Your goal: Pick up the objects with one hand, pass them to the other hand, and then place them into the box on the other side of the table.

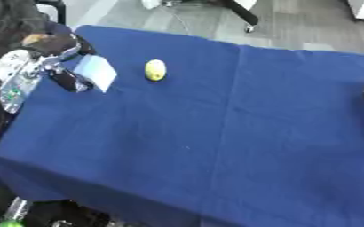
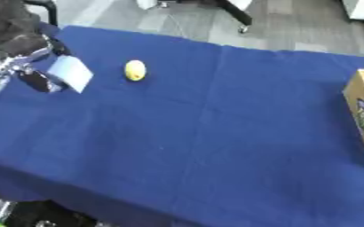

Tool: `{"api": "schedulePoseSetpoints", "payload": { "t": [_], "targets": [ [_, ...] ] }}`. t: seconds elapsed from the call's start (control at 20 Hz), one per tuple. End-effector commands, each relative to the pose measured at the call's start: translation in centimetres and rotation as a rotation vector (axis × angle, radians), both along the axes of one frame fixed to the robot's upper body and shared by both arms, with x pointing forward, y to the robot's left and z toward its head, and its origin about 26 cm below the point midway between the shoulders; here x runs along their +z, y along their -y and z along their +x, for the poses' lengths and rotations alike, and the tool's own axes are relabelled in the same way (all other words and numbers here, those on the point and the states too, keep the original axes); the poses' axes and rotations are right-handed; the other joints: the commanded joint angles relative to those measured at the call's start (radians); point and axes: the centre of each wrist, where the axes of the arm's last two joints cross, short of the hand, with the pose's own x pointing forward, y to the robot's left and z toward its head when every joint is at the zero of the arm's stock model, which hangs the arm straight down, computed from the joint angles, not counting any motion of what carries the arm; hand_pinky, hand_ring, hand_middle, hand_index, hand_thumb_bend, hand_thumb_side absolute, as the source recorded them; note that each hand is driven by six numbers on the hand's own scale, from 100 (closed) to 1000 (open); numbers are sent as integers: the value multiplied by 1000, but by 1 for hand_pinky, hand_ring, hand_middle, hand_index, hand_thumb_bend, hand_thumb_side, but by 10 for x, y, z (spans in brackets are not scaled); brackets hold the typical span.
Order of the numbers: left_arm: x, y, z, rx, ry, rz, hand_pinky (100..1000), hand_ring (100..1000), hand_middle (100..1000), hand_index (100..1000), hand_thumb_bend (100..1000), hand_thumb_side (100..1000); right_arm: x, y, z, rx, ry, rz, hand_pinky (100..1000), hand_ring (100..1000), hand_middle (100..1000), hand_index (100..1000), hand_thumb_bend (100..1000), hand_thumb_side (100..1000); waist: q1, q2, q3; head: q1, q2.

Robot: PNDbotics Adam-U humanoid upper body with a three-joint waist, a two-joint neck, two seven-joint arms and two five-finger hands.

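My left hand (image 1: 63, 80) is over the table's far left corner, its dark fingers curled against a pale blue flat box (image 1: 96, 71) that is held tilted in the air. A small yellow rounded object (image 1: 155, 70) lies on the blue cloth just right of that box, apart from the hand. A wooden open box (image 2: 362, 119) with a printed side sits at the right edge of the table, best seen in the right eye view. My right hand shows in no view.
A blue cloth (image 1: 216, 133) covers the whole table, with wide bare cloth between the yellow object and the wooden box. Grey floor and a chair base (image 1: 243, 17) lie beyond the far edge. Dark clutter shows below the near left corner.
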Motion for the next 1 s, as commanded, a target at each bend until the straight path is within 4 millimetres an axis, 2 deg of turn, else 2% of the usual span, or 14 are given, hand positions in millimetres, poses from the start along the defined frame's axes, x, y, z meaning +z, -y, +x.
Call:
{"api": "schedulePoseSetpoints", "payload": {
  "t": [0.05, 0.25, 0.45, 0.7, 1.0],
  "targets": [
    [34, 9, -7, -68, 130, -9, 813, 720, 599, 658, 396, 100, 13, -4, 0, 21, 46, -4, 810, 527, 519, 728, 100, 384, -5, -28, 2, -37, -2],
    [42, 39, -14, -177, 195, -82, 794, 704, 593, 651, 393, 100, 23, -11, -2, 45, 91, -19, 810, 538, 528, 738, 100, 361, -11, -29, 1, -76, -2],
    [47, 76, -19, -293, 257, -190, 773, 684, 583, 637, 364, 100, 33, -21, -5, 78, 140, -29, 806, 540, 535, 741, 100, 349, -22, -27, 1, -132, -2],
    [44, 125, -29, -407, 277, -356, 744, 657, 569, 617, 329, 100, 41, -35, -4, 121, 196, -28, 798, 537, 536, 741, 100, 335, -33, -23, -1, -201, -2],
    [43, 177, -44, -542, 229, -544, 723, 644, 564, 609, 293, 100, 44, -55, -1, 221, 269, -75, 782, 537, 532, 745, 100, 293, -46, -18, -7, -243, -2]
  ]
}}
